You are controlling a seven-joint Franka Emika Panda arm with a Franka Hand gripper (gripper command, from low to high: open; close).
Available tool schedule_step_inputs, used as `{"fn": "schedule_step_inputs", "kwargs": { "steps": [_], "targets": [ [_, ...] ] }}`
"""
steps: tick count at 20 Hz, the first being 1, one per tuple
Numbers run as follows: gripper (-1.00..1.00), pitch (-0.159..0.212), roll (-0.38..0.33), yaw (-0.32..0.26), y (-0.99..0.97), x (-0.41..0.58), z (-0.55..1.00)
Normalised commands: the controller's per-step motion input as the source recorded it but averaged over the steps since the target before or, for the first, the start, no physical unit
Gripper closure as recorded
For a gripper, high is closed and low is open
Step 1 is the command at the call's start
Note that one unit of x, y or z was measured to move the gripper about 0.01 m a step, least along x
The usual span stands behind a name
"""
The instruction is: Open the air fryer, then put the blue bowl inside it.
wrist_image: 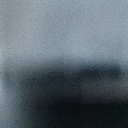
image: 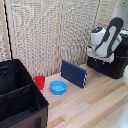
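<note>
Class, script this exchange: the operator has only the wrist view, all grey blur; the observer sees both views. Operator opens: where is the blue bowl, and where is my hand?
Observer: The blue bowl sits on the wooden table, just to the exterior view's right of a red cup.
Operator: And my hand?
Observer: The hand is down at the air fryer, away from the bowl; open or shut, I cannot tell.
Operator: Anything between them?
Observer: A navy panel stands tilted behind the bowl.

No readable text, labels, brands or numbers in either view; wrist view blurred.
</note>
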Motion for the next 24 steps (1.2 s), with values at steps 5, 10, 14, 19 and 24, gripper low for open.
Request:
{"fn": "schedule_step_inputs", "kwargs": {
  "steps": [5,10,14,19,24],
  "targets": [
    [1.00,-0.006,0.140,-0.147,0.48,-0.054,0.33],
    [1.00,-0.066,0.000,0.000,0.96,-0.325,0.04],
    [1.00,-0.087,0.000,0.000,0.98,-0.254,0.00],
    [1.00,-0.036,-0.016,-0.084,0.90,0.143,-0.01],
    [1.00,-0.021,-0.065,-0.117,0.59,0.450,-0.10]
  ]
}}
